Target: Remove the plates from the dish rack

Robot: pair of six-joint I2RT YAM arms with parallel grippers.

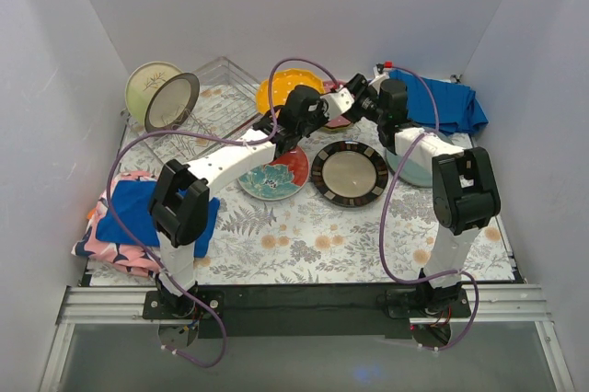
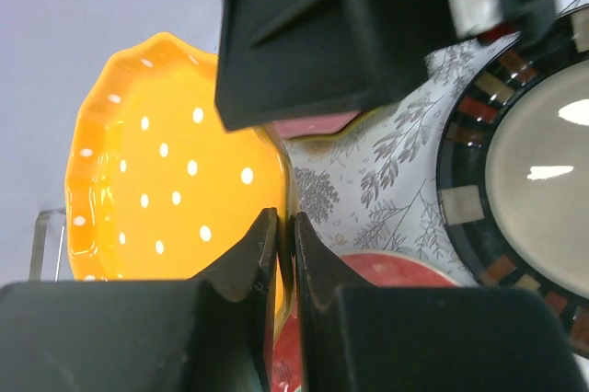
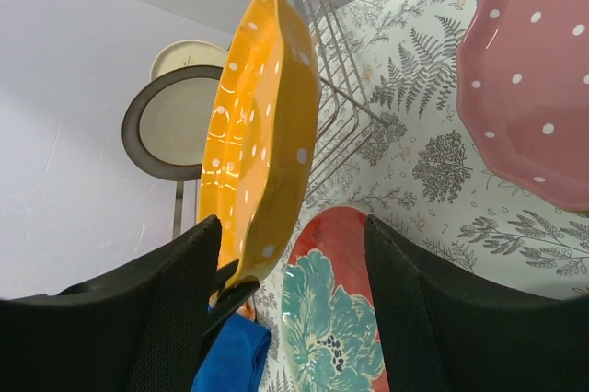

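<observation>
Two in the rack: a cream round ceramic plate with a sprig (image 1: 147, 82) and a grey-rimmed round plate (image 1: 173, 102) lean on edge in the silver wire dish rack (image 1: 225, 79), at 10 o'clock on the fern-printed surface (image 1: 304, 236).
Plate in hand: the orange white-dotted plate with a scalloped rim (image 1: 287, 86) hangs upright at 12 o'clock, beside the rack's right end; whether it touches the wires cannot be told.
Left end effector (image 2: 283, 222): pinched tight on the orange plate's rim, carrying it on edge, the way plates stand in the wires.
Right end effector (image 3: 293, 226): fingers wide apart and gripping nothing, with the plate's lower edge just beside one finger; it looks poised to take or steady the plate.
Already out: the teal-and-red floral plate (image 1: 274, 176), the glossy plate with a dark tiled rim (image 1: 350, 173) and a pink dotted scalloped plate (image 3: 534, 70) lie flat near the centre.
Materials: glazed, slick ceramic catching highlights; a thin rim offers little hold, which may be why a second grip is on hand.
</observation>
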